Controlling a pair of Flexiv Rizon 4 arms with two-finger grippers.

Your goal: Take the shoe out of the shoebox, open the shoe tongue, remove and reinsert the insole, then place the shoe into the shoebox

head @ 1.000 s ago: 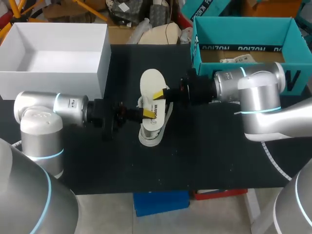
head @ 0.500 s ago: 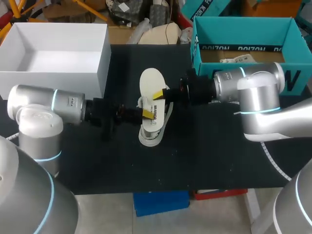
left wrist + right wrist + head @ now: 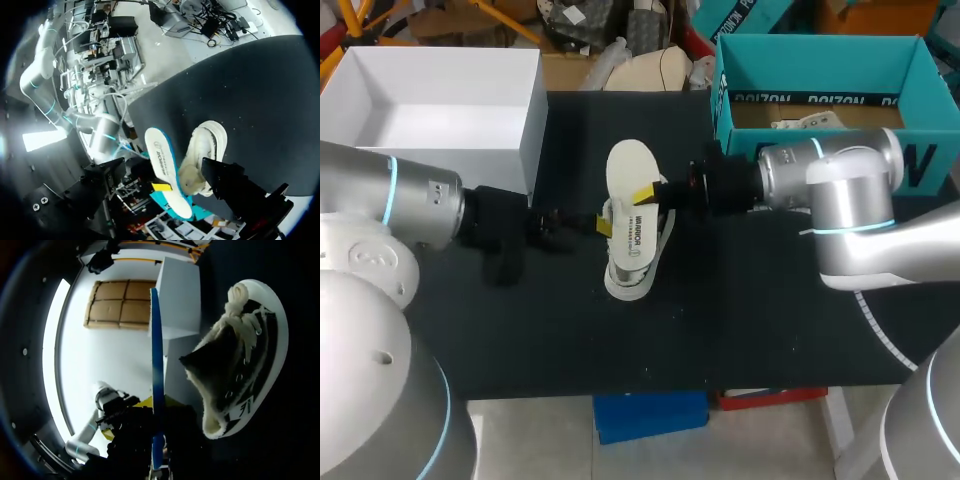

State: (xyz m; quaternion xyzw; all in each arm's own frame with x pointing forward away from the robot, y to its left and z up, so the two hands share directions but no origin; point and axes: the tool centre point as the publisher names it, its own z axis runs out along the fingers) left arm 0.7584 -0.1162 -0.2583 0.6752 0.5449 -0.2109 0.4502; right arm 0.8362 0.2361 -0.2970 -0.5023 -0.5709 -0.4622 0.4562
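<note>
A dark shoe [image 3: 632,262] with a white sole and fleece lining lies on the black mat, also seen as the shoe [image 3: 206,152] and the shoe [image 3: 240,365]. The white insole [image 3: 631,168] with a blue underside is held over the shoe's opening, my right gripper [image 3: 646,194] shut on it. Edge-on, the insole [image 3: 157,365] rises from the right gripper [image 3: 160,467]. My left gripper [image 3: 602,226] stands open just left of the shoe, holding nothing. From its wrist, the insole [image 3: 166,172] and shoe lie ahead of its wide-set dark fingers [image 3: 235,187].
An open white box [image 3: 525,150] stands at the back left of the mat. A teal shoebox [image 3: 725,95] stands at the back right, behind my right arm [image 3: 840,190]. The black mat [image 3: 720,320] runs on in front of the shoe.
My left gripper has opened, let go of the insole and drawn back to the left. The right arm, the insole and the shoe have stayed where they were.
</note>
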